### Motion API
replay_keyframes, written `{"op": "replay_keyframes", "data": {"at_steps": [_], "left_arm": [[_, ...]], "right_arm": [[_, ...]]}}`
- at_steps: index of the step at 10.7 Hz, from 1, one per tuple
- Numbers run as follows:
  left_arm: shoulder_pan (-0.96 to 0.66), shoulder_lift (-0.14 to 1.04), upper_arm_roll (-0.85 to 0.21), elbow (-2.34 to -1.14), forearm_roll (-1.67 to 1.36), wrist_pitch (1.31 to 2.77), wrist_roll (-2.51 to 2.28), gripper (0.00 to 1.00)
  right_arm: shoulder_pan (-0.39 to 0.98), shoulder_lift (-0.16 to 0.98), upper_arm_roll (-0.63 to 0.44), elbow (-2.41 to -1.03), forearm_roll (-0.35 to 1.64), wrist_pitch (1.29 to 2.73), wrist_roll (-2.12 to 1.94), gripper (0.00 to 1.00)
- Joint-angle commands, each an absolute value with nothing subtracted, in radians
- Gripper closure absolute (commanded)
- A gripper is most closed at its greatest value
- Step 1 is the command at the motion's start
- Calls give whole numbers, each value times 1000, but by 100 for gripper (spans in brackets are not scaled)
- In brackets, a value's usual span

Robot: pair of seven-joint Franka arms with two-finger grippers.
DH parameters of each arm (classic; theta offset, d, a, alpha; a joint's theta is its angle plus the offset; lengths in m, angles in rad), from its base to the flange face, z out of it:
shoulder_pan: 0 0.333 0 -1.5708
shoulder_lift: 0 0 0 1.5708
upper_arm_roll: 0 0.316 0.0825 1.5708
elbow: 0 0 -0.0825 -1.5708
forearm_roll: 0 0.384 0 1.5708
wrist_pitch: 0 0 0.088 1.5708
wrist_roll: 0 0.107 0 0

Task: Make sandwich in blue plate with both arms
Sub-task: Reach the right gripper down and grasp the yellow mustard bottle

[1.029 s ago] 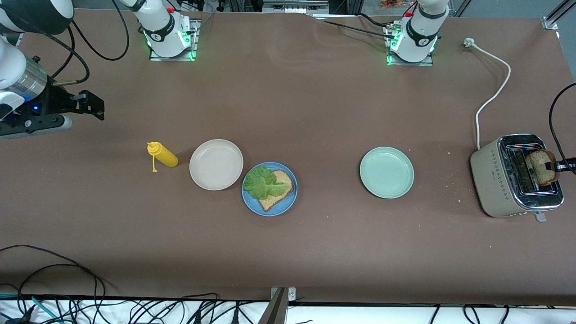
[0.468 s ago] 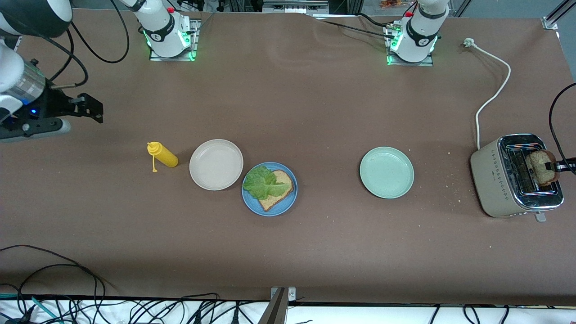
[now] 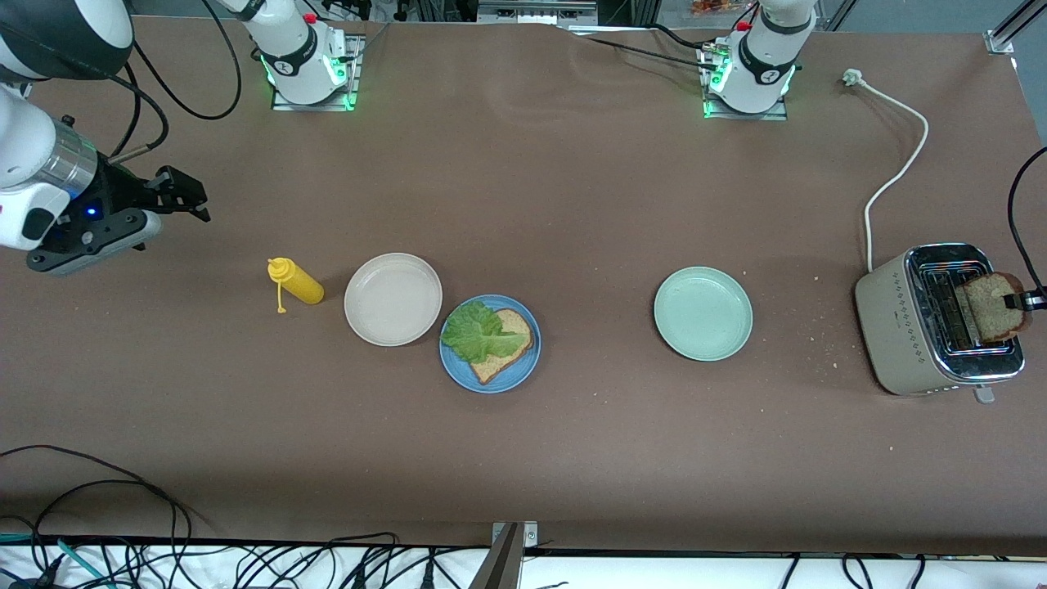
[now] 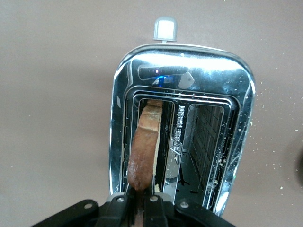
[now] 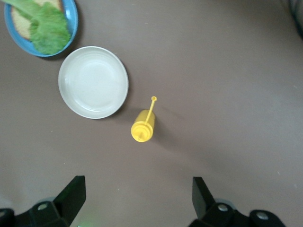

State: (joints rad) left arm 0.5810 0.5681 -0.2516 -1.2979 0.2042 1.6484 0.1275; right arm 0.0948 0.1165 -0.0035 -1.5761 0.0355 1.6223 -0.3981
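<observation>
Inspection finding: your sandwich is roughly two-thirds built, by my judgement. Nearest the front camera, the blue plate (image 3: 489,343) carries one slice of bread (image 3: 507,346) with a lettuce leaf (image 3: 477,331) laid over it; no top slice is on it yet. The cream plate (image 3: 393,298) touches or nearly touches the blue plate toward the right arm's end and holds nothing; the yellow sauce bottle (image 3: 295,282) lies beside it, and the mint plate (image 3: 703,312) sits bare toward the left arm's end.

The second slice (image 3: 993,306) is the outstanding item. Your left gripper (image 4: 138,204) is clamped on its upper edge directly over the toaster (image 3: 937,319), with the slice upright and its lower part in or just above a slot; I cannot tell whether it is clear. Remaining work: lift it out, carry it to the blue plate, set it on the lettuce.

Your right gripper (image 3: 181,194) waits with fingers spread wide and nothing between them, above bare table at the right arm's end, looking down on the bottle and the cream plate.
</observation>
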Motion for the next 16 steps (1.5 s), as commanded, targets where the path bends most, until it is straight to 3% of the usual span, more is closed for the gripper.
{"op": "replay_keyframes", "data": {"at_steps": [1,5,16], "left_arm": [[578,517,-261,-1301,238,1614,150,100],[575,463,-279,-1298,238,1549,152,100],[578,261,-340,-1295,63,1324,173,100]], "right_arm": [[51,190,-11,-1546,156,1605,-652,0],[23,261,-14,-1562,245,1652,-952,0],[-181,672,-81,-1559,672,1703,-1927,0]]}}
